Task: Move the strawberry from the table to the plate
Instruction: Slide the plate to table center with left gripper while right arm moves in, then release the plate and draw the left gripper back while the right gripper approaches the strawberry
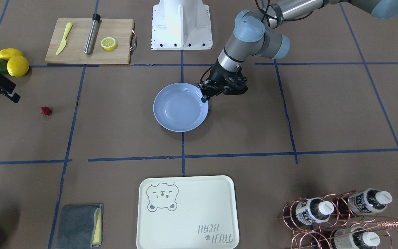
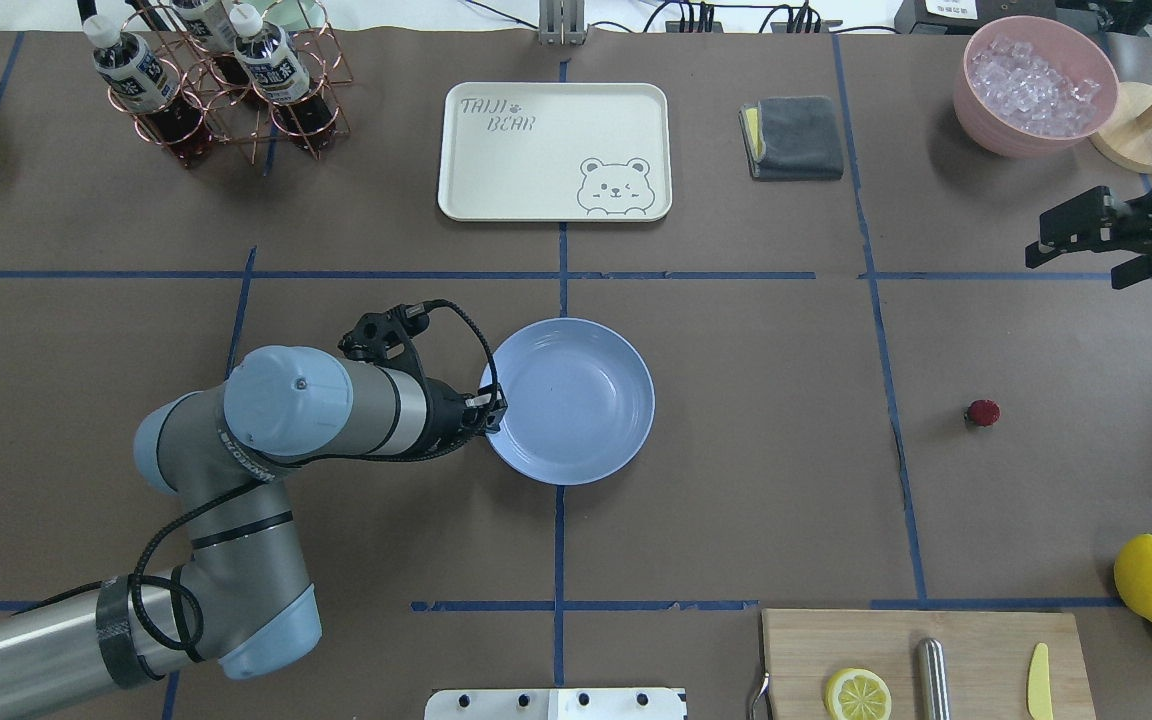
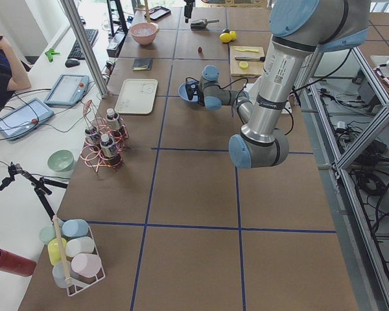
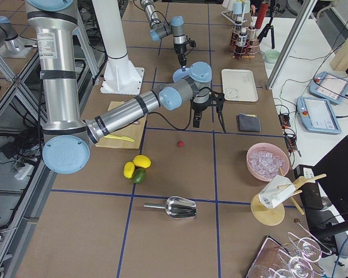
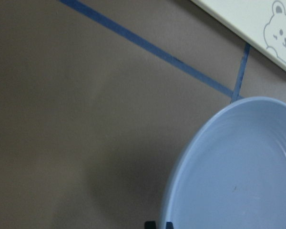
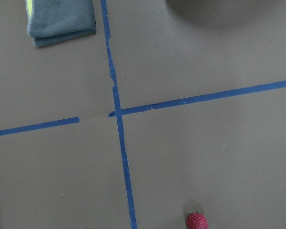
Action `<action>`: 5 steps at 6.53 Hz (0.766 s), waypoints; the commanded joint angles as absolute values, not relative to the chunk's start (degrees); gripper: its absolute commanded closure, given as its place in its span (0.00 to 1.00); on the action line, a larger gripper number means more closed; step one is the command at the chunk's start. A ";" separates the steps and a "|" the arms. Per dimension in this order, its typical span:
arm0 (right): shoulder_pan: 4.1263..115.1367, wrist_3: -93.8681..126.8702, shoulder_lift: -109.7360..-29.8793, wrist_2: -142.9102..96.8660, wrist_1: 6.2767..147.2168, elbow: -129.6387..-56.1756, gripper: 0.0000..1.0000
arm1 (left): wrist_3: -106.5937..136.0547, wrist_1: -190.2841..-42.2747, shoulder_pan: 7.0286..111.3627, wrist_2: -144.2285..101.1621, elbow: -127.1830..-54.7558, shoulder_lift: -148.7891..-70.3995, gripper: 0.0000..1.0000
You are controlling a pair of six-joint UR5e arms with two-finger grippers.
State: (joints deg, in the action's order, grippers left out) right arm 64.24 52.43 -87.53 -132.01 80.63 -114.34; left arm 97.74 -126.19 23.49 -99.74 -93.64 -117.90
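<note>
The strawberry [image 1: 46, 110] [image 2: 982, 412] is a small dark-red berry lying on the brown table [image 1: 123, 114]. It sits far to one side of the light-blue plate [image 1: 180, 107] [image 2: 586, 400]. My left gripper [image 1: 204, 99] [image 2: 495, 409] is shut on the plate's rim, and in the left wrist view the plate [image 5: 238, 176] fills the lower right. My right gripper [image 1: 3, 99] [image 2: 1076, 268] hovers open and holds nothing, a short way from the strawberry [image 6: 197, 221], which shows at the bottom edge of the right wrist view.
A wooden cutting board [image 1: 116, 45] carries a lemon slice, a yellow knife and a metal rod. Lemons [image 1: 17, 65] lie near the right gripper. The cream bear tray [image 2: 496, 170], a grey cloth [image 2: 796, 138], a bottle rack [image 2: 206, 90] and a bowl of ice [image 2: 1031, 85] line the far side.
</note>
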 commanded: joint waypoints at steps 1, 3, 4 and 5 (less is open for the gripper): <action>62.49 54.49 -88.33 -131.04 77.87 -114.35 0.00 | 96.42 -126.04 23.72 -99.31 -93.77 -117.34 1.00; 62.32 54.49 -88.42 -131.04 77.87 -114.35 0.00 | 91.15 -126.04 26.71 -102.82 -94.57 -116.29 1.00; 61.79 54.49 -88.68 -131.04 77.87 -114.35 0.00 | 91.14 -126.04 26.54 -102.74 -94.40 -116.28 0.01; 61.53 54.49 -88.77 -131.04 77.78 -114.35 0.00 | 91.14 -126.12 26.54 -102.83 -94.57 -116.37 0.00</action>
